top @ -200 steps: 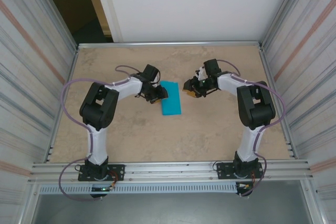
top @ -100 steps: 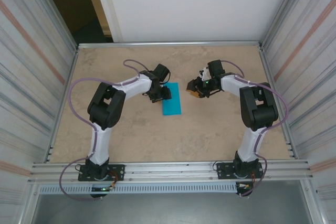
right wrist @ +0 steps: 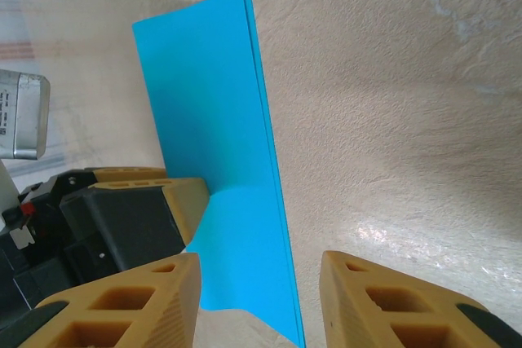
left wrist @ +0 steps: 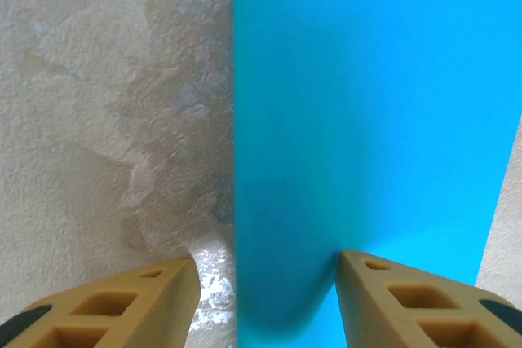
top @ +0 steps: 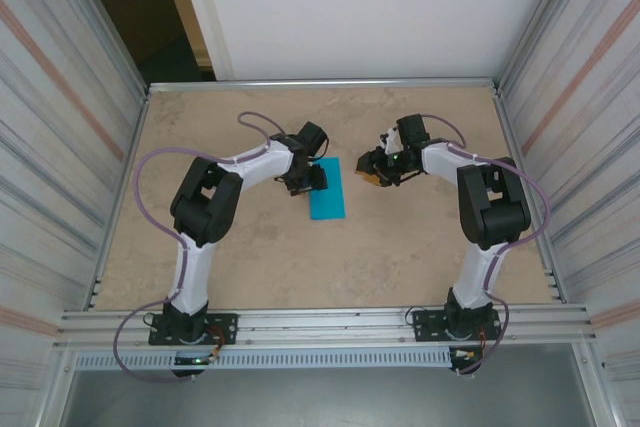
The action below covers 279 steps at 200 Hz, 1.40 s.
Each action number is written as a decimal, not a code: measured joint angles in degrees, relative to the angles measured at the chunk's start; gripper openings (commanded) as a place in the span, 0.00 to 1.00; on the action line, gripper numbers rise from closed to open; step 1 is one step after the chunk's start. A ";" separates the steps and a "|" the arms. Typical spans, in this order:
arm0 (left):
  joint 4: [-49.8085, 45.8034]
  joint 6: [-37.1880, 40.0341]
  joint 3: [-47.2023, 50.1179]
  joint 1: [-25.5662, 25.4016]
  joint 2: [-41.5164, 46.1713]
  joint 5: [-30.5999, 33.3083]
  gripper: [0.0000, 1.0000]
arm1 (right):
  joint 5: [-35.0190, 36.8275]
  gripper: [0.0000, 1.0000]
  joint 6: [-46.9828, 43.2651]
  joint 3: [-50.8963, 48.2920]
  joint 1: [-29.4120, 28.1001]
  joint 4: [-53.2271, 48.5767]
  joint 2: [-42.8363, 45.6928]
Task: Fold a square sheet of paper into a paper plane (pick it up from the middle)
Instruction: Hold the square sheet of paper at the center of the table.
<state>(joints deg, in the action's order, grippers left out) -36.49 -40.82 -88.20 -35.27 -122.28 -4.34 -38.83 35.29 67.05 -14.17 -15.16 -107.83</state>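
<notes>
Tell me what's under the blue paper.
The folded blue paper lies on the beige table, with a second layer showing along its edge in the right wrist view. The tabletop directly beneath it is covered and cannot be seen.

The thin folded paper sheet [left wrist: 367,120] was plain, bright cyan-blue. The flat tabletop [left wrist: 98,120] was beige, mottled with pale marbling. The left gripper [left wrist: 265,283] had ochre-yellow moulded plastic fingers [left wrist: 122,307]; the jointed robot arms [top: 262,160] were white and black.

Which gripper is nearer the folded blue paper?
Left. The left gripper sits at the far left edge of the folded blue paper, open jaws straddling that edge; the right gripper hangs off its right side, bare table between.
</notes>
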 measured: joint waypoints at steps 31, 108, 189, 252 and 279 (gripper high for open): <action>-0.42 -0.13 -0.42 0.00 -0.46 0.00 0.51 | -0.02 0.42 0.00 0.00 -0.39 0.02 0.00; -1.60 0.15 -1.53 -0.07 -1.22 -0.02 0.52 | -0.22 0.42 -0.39 0.00 -1.22 -0.02 -0.02; -2.27 0.39 -2.19 -0.11 -1.70 -0.04 0.54 | -0.46 0.41 -0.42 0.02 -3.32 0.02 -0.57; -2.29 0.59 -2.23 -0.11 -1.81 -0.04 0.54 | -0.85 0.36 0.02 0.33 -5.68 0.50 -2.51; -2.29 0.61 -2.23 -0.11 -1.86 -0.04 0.54 | -1.66 0.28 0.31 1.99 -6.58 1.27 -4.66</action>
<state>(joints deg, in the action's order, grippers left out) -38.79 -40.21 -90.43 -35.38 -124.14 -4.38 -40.49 35.59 69.04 -20.75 -13.89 -112.49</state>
